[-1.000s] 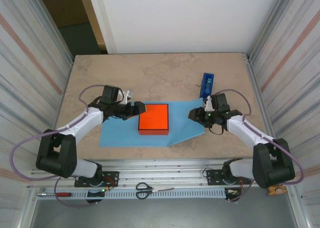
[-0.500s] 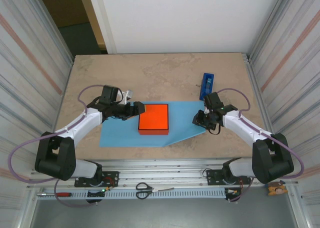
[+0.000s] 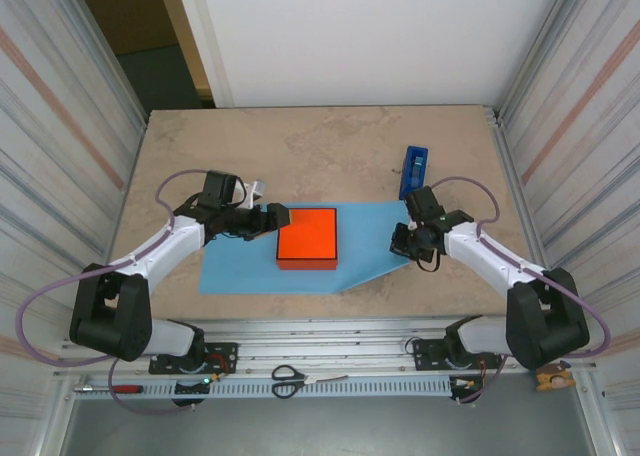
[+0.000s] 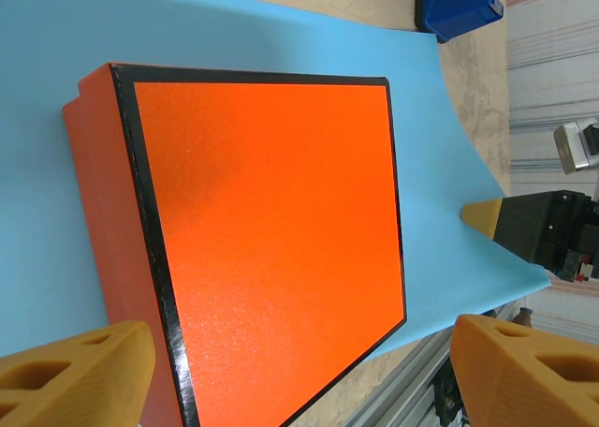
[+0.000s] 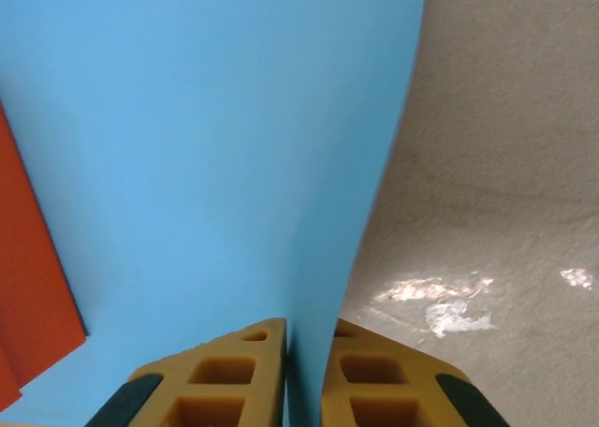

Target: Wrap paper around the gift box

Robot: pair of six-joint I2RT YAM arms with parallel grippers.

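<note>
Top external: scissors (image 3: 290, 379) lie on the near rail. Past them the paper (image 3: 235, 266) lies on the table (image 3: 320, 146), with the gift box (image 3: 307, 237) resting near its middle. Left gripper (image 3: 278, 218) is wide open, fingers straddling the box's left side. Right gripper (image 3: 399, 241) is pinched on the paper's lifted right edge. Blue tape dispenser (image 3: 413, 168) stands farther back, near the paper's far right corner.

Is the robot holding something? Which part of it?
Yes: the right tool pinches the paper by its right edge. The left tool stands open by the gift box, holding nothing.
</note>
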